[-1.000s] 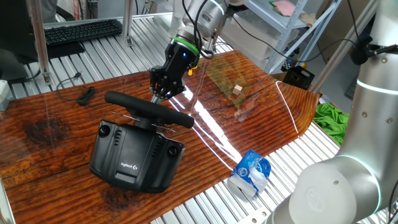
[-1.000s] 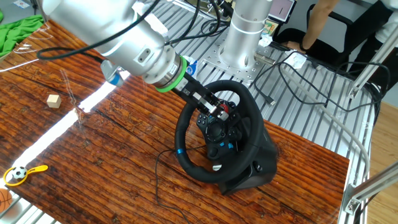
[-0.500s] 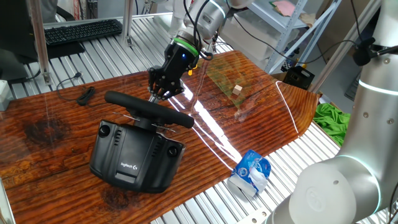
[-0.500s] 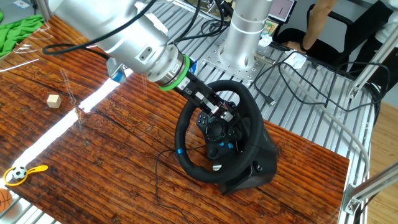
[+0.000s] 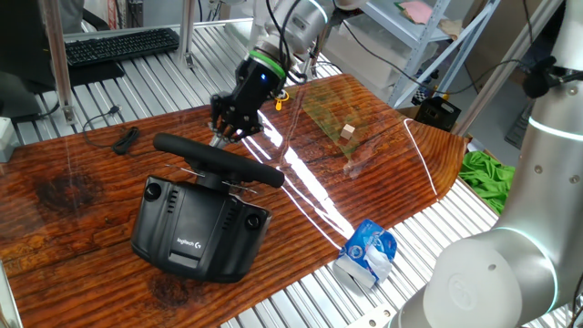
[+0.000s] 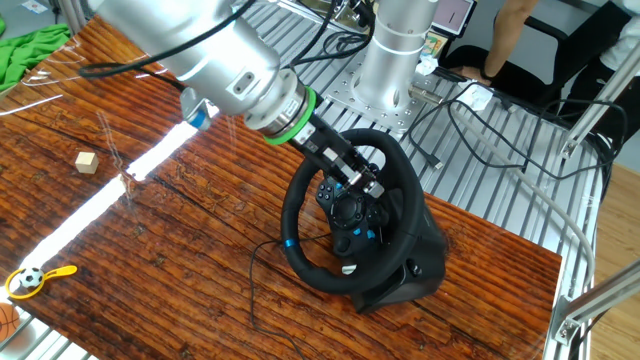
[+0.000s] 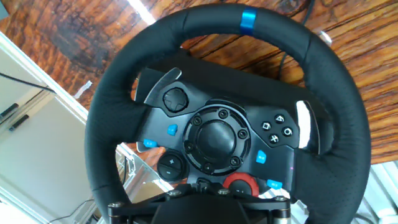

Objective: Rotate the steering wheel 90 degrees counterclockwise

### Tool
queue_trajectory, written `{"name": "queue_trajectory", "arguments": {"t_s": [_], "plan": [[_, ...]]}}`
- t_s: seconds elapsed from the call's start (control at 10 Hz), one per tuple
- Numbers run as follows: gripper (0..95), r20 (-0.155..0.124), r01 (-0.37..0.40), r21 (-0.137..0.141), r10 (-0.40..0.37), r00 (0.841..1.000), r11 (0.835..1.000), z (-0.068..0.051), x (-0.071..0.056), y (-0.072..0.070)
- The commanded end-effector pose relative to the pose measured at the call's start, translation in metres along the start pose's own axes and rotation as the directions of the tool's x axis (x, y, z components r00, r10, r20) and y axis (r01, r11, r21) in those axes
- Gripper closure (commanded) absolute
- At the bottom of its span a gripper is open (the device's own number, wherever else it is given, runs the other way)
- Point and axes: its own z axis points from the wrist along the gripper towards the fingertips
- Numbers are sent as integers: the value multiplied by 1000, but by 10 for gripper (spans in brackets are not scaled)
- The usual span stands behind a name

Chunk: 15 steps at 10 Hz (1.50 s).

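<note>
One closed, empty gripper [image 6: 372, 187] vs black round leather steering wheel [image 6: 300, 190]: press spoke, sweep w/ rim arc, don't slip.

Bright, sharp, glare streak across table [image 5: 383, 173]

The silver arm reaches down at a slant, its black end effector [image 5: 221, 134] angled downward with fingers closed together.
</note>
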Motion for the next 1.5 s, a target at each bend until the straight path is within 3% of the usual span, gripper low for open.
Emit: {"name": "queue_trajectory", "arguments": {"t_s": [0.1,0.4,0.6,0.8,0.9,1.3,1.5], "plan": [[950,21,-4,8,4,1000,1000,8,-1,8],[950,27,-12,16,12,1000,1000,16,1,21],[950,47,-11,53,9,999,999,20,5,28],[950,54,-20,72,16,998,997,23,8,31],[950,55,-25,75,21,998,997,24,8,31],[950,48,-70,142,64,997,987,26,6,32],[950,45,-70,153,64,997,986,26,6,32]]}}
